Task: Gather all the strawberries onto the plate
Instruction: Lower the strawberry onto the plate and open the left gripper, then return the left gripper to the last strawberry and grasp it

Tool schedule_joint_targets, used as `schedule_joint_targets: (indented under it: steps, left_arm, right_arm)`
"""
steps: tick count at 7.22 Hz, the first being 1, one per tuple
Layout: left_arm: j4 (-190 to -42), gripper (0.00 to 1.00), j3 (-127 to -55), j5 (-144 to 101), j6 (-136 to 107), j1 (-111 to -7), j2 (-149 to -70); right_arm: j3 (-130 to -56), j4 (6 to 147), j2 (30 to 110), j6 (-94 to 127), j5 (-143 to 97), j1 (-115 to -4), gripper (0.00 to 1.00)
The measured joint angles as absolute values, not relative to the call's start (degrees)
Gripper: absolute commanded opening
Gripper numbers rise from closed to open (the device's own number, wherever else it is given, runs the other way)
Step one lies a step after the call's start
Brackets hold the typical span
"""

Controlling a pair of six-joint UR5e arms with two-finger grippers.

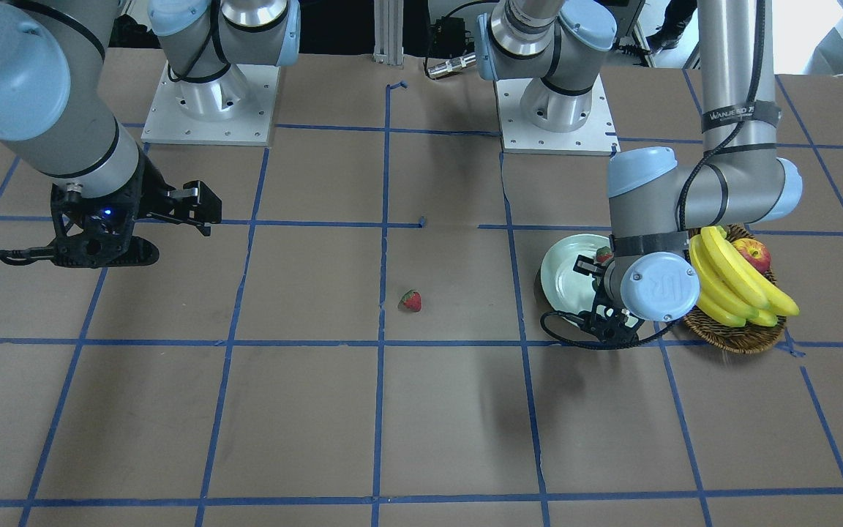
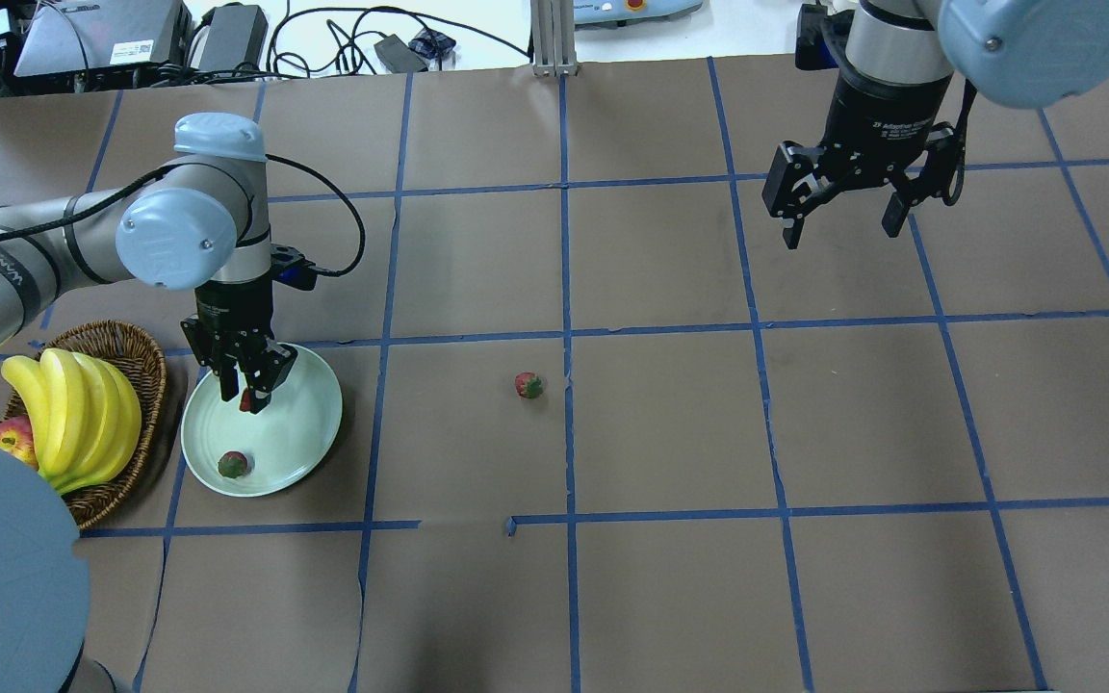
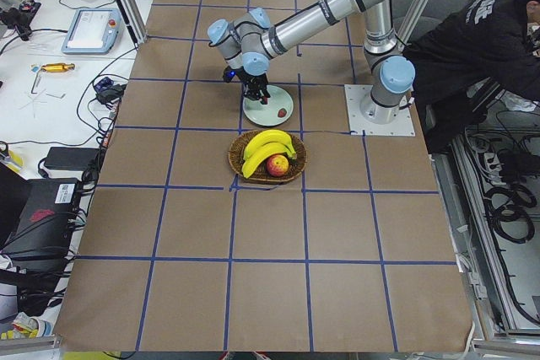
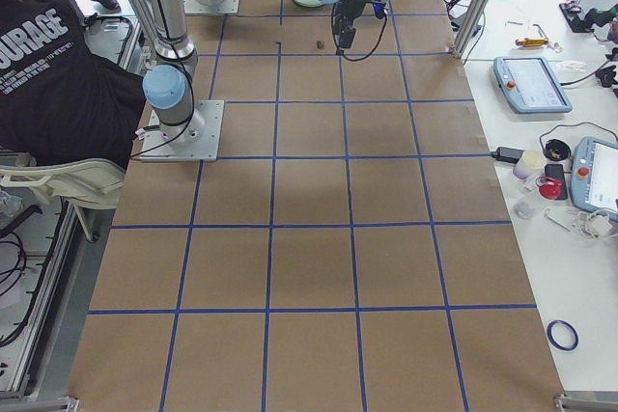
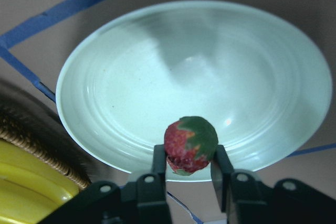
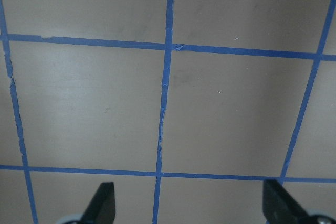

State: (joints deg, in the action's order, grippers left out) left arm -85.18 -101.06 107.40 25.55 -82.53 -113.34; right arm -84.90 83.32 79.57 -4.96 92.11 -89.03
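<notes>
Hanging over the pale green plate point(image 2: 299, 423), the left gripper point(image 2: 248, 387) has its jaws clamped on one strawberry point(image 5: 190, 144), pinched at its sides with the green cap turned up toward the wrist camera. In that wrist view the held fruit sits above the plate's near rim, clear of the glossy surface below it. A second strawberry point(image 2: 233, 465) lies inside the plate, close to the rim on the robot's side and apart from the held one. The third strawberry point(image 2: 528, 386) rests alone on the brown worktop point(image 2: 670, 423), well away from the plate, just beside a blue tape line near the middle of the grid. A wicker basket point(image 2: 148, 371) stands right next to the plate on its outer side, holding a bunch of bananas point(image 2: 73, 414) and an apple point(image 2: 11, 438). Far across the worktop, the right gripper point(image 2: 840, 234) hangs above bare paper with its jaws spread wide apart and nothing between them; its wrist camera shows only taped squares beneath the two fingertips point(image 6: 102, 203).
</notes>
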Motion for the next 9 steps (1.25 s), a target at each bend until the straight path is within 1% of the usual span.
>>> schedule_joint_targets:
  steps: [2,5,7,8,9]
  left_arm:
    - [-85.17,0.93,-99.93,104.90,23.80,-84.09,-112.04]
    - [-84.46,0.92,-94.62,92.09,9.19,-91.63,-111.39]
    - [-81.47,0.90,-94.16,84.48,-2.96,-97.06,-112.39]
    - [-79.65,0.87,-94.31,80.32,-7.43,-98.95,-113.38]
    - [-76.42,0.87,-94.94,76.08,-11.31,-100.19,-114.98]
  right_arm:
    - [-84.90,83.32,79.55,-4.93,92.11,-89.03,1.00]
    - [-84.90,83.32,79.54,-4.92,92.11,-89.03,1.00]
    - [-84.90,83.32,79.54,-4.92,92.17,-89.03,1.00]
    - [-84.90,83.30,79.54,-4.91,92.19,-89.03,1.00]
    - [-84.90,83.26,79.54,-4.86,92.17,-89.03,1.00]
